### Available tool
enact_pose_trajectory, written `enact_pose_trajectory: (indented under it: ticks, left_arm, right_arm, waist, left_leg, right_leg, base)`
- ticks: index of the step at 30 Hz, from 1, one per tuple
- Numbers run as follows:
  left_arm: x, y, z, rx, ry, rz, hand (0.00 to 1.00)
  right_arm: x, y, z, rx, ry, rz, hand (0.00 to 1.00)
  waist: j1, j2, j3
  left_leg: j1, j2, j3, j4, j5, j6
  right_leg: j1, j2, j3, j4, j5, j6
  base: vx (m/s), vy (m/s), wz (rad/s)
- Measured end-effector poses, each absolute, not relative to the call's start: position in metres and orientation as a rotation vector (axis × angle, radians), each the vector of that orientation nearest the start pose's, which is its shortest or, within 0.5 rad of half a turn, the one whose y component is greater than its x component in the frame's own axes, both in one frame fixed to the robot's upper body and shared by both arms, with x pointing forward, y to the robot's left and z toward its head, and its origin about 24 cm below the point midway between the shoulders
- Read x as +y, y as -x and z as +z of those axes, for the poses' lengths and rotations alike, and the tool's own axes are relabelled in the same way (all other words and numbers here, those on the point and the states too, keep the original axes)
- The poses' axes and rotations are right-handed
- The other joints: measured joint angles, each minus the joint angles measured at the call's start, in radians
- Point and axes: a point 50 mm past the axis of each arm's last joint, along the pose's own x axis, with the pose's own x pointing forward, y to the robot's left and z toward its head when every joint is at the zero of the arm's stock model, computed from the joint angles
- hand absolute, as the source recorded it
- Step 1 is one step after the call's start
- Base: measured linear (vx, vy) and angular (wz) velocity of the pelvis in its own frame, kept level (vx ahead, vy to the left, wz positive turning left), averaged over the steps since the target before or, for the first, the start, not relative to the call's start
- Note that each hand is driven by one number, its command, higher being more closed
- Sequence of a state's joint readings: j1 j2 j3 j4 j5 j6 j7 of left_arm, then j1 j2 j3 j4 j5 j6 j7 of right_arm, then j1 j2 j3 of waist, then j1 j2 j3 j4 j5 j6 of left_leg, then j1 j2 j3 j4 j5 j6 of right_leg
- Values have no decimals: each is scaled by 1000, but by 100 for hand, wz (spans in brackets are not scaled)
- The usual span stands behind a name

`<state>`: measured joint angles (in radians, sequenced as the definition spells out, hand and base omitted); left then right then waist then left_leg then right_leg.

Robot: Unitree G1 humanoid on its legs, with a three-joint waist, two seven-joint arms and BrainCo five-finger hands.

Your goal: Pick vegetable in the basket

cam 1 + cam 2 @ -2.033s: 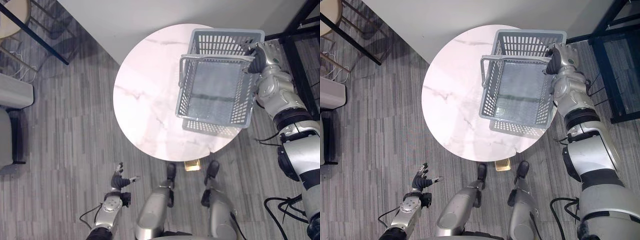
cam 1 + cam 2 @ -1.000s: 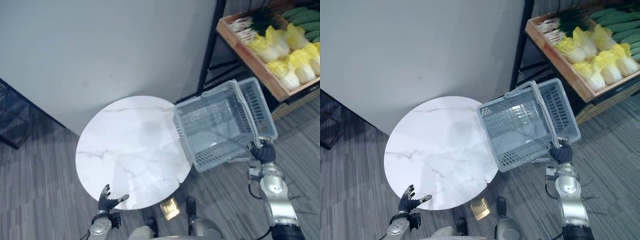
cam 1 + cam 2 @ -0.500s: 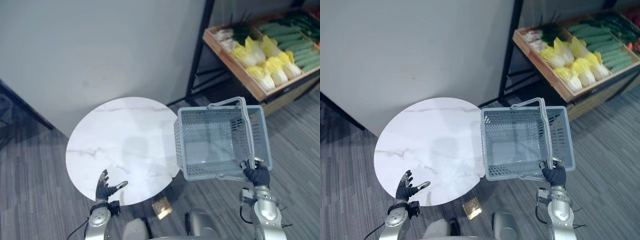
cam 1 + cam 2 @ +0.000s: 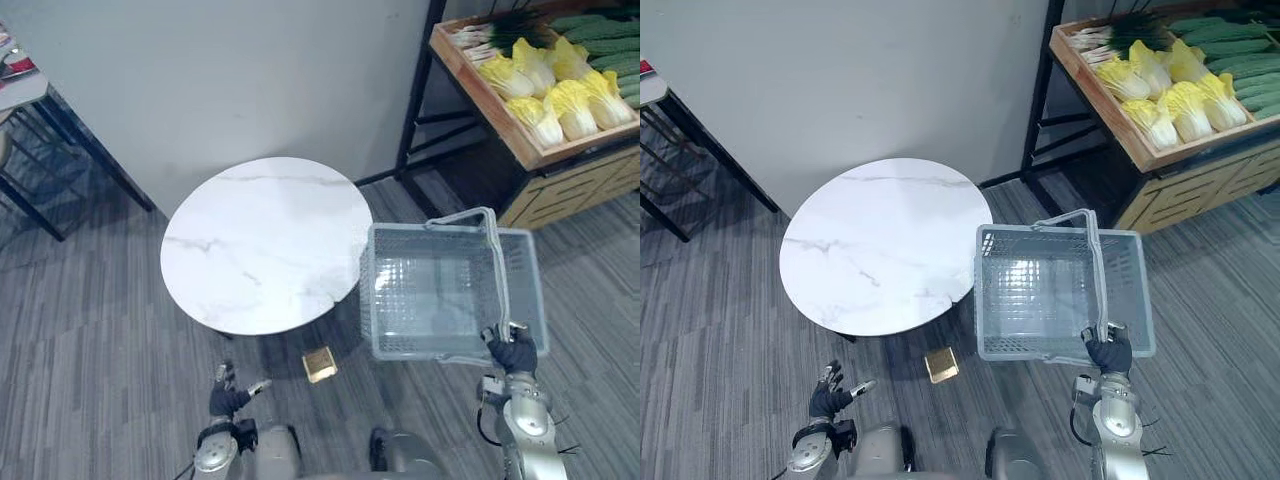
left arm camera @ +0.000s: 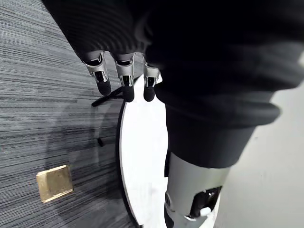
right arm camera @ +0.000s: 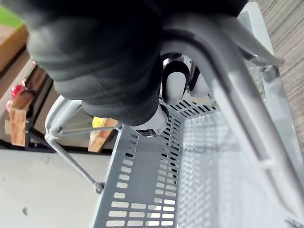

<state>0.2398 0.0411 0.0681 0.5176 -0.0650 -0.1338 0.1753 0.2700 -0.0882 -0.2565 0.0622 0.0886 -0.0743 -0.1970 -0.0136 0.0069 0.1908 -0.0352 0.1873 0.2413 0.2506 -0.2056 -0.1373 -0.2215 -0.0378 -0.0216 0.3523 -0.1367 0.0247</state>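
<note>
Right eye view: right hand (image 4: 1109, 352) is clenched round the handle of the empty grey basket (image 4: 1060, 290), which hangs beside the round table (image 4: 875, 255). Left hand (image 4: 828, 398) is low, fingers relaxed. Cabbages (image 4: 1185, 100) lie in the wooden crate (image 4: 1098, 95), close together. Probably leafy and bruisable; grasp the firm body. Two seconds ago the basket was over the tabletop.

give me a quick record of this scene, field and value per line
basket: grey, empty, hanging beside the round table
right hand: fingers curled round the basket handle
left hand: open, low over the floor, holding nothing
vegetables: yellow cabbages and greens in a wooden crate on the rack, none picked
other: small brass plate by the table
</note>
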Motion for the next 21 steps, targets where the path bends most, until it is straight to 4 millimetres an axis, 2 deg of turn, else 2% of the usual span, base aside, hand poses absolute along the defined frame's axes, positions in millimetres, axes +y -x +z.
enact_pose_trajectory:
  ticks: [6, 8, 11, 12, 13, 14, 15, 16, 17, 18, 19, 20, 21]
  left_arm:
    - [197, -151, -98, 586, -22, 330, 0]
    - [199, -149, -98, 589, -26, 336, 0]
    - [200, -149, -98, 590, -25, 344, 0]
    - [200, -151, -98, 586, -25, 343, 0]
    - [200, -152, -97, 582, -25, 342, 0]
    - [206, -151, -96, 584, -47, 346, 0]
    - [207, -151, -96, 583, -51, 347, 0]
    - [209, -150, -97, 590, -54, 353, 0]
    - [210, -148, -98, 598, -54, 361, 0]
    - [211, -147, -99, 601, -57, 363, 0]
    - [215, -145, -101, 616, -70, 367, 0]
    - [217, -144, -103, 629, -76, 368, 0]
    - [218, -146, -106, 650, -83, 366, 0]
  right_arm:
    - [-255, -162, -24, 278, 40, -542, 100]
    - [-251, -159, -27, 290, 17, -548, 100]
    - [-246, -160, -27, 284, -4, -546, 100]
    - [-245, -164, -24, 267, -14, -545, 100]
    - [-243, -166, -23, 262, -20, -539, 100]
    - [-234, -169, -24, 260, -33, -510, 100]
    - [-233, -170, -24, 260, -33, -502, 100]
    - [-233, -171, -26, 270, -28, -497, 100]
    - [-235, -175, -32, 292, -15, -486, 100]
    - [-236, -179, -34, 300, -11, -480, 100]
    - [-235, -187, -37, 308, -8, -468, 100]
    - [-235, -190, -38, 313, -3, -460, 100]
    - [-238, -195, -36, 308, 13, -453, 100]
  waist:
    - [-4, -1, -1]
    - [-21, -5, 1]
    - [-27, -6, 3]
    - [-24, -2, 9]
    - [-18, -6, 15]
    - [-17, -31, 25]
    - [-25, -46, 26]
    - [-31, -35, 28]
    - [-29, -39, 21]
    - [-25, -38, 21]
    - [-26, -38, 19]
    - [-28, -39, 18]
    - [-36, -29, 18]
  left_leg:
    - [38, -20, 66, 14, -1, 7]
    - [46, -14, 118, 58, -23, 35]
    - [51, 12, 201, 111, -74, 36]
    - [61, 46, 275, 118, -109, 35]
    - [76, 58, 310, 116, -111, 39]
    - [115, 69, 429, 115, -120, 44]
    - [123, 72, 463, 115, -129, 40]
    - [141, 80, 510, 112, -141, 31]
    - [178, 88, 578, 91, -141, 29]
    - [195, 86, 609, 81, -137, 25]
    - [220, 77, 636, 76, -124, 11]
    - [225, 76, 636, 75, -121, 5]
    - [238, 81, 636, 80, -118, 1]
  right_leg:
    - [15, 4, 79, -36, 41, 26]
    - [11, 21, 136, -40, 59, 33]
    - [-27, 60, 209, -43, 76, 40]
    - [-47, 61, 171, -57, 62, 11]
    - [-52, 42, 119, -46, 60, 3]
    - [-100, -52, -105, 21, 46, -20]
    - [-103, -87, -188, 44, 28, -49]
    - [-107, -136, -314, 66, 6, -85]
    - [-96, -177, -451, 76, -5, -116]
    - [-94, -190, -501, 79, -5, -116]
    - [-103, -191, -539, 79, 29, -112]
    - [-116, -183, -526, 80, 61, -110]
    - [-142, -155, -483, 92, 66, -88]
  base:
    - [7, 86, -42]
    - [-43, 78, -73]
    - [-85, 52, -103]
    - [-143, 69, -152]
    - [-139, 44, -211]
    - [-70, 7, -175]
    - [-63, -39, -180]
    - [32, -64, -153]
    - [71, -80, -169]
    - [187, -106, -213]
    - [193, -122, -173]
    - [270, -165, -193]
    - [243, -143, -136]
